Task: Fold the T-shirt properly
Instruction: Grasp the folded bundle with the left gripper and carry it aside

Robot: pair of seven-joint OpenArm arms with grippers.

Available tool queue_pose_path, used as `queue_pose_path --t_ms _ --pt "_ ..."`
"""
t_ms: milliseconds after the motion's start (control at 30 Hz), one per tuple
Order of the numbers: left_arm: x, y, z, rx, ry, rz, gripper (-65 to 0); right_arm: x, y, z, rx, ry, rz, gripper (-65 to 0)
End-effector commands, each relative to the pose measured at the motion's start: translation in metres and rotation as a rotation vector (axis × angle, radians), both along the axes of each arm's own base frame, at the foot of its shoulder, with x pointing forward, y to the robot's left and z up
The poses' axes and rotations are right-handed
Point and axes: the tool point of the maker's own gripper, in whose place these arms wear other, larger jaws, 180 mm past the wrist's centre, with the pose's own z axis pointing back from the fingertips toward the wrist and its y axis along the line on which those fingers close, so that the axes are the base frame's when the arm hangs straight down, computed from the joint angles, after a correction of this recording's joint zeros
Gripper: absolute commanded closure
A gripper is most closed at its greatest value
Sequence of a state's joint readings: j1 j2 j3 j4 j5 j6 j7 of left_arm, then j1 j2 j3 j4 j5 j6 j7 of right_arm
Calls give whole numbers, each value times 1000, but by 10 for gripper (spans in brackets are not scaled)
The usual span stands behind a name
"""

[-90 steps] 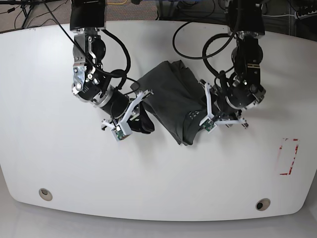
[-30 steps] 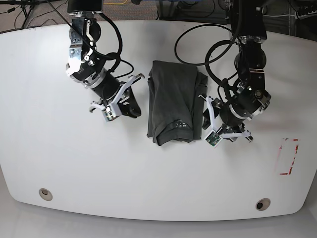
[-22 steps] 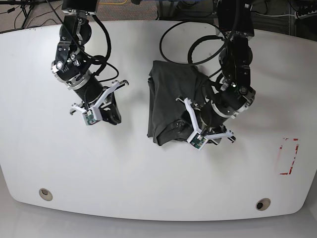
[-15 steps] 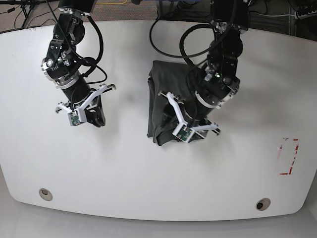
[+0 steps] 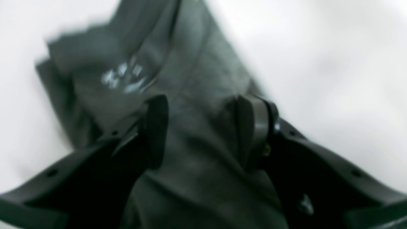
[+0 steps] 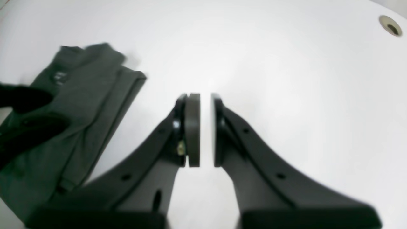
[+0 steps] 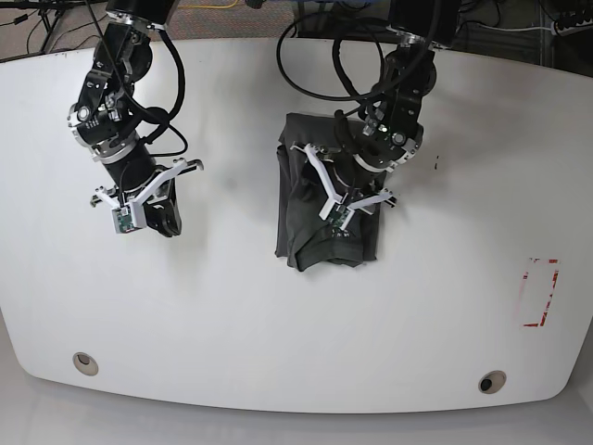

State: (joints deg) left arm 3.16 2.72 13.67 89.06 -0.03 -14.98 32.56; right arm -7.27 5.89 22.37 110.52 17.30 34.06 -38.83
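The T-shirt [image 7: 298,213] lies folded into a narrow dark grey oblong at the table's middle, with its white-printed label [image 7: 335,233] near the front end. My left gripper [image 7: 345,215] sits low over the shirt's right half. In the left wrist view that gripper [image 5: 198,130] is open, its fingers [image 5: 155,127] spread over the cloth [image 5: 197,63], gripping nothing that I can see. Well to the shirt's left, my right gripper [image 7: 159,221] hangs over bare table. The right wrist view shows it [image 6: 205,130] shut, nothing between its pads, with the shirt [image 6: 86,89] off to its left.
The white table [image 7: 278,324] has a round hole near each front corner [image 7: 85,362] [image 7: 491,382]. A red tape outline [image 7: 540,292] marks the right side. Black cables loop behind both arms at the back edge.
My left arm has swung left from beside the shirt to above it, and its jaws have widened. The right arm has drawn away to the left. The shirt turned from slanted to lengthwise.
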Motion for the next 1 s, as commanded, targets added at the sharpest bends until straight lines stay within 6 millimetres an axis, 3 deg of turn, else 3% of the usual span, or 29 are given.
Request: queue_pose_path --t_ms 0,133,367,667,967 --pt "3 9 -14 1 17 20 -324 4 0 16 8 -57 8 -49" --pt "-9 29 -53 58 118 24 -324 4 0 16 8 -57 8 -49" --pt "-3 73 -66 176 162 29 -324 4 1 16 9 -59 8 -49" --pt "-4 123 -64 316 180 -93 -324 3 3 17 25 -61 12 -49" --pt "-7 211 -53 447 202 -112 -324 -3 10 17 98 -44 40 -49"
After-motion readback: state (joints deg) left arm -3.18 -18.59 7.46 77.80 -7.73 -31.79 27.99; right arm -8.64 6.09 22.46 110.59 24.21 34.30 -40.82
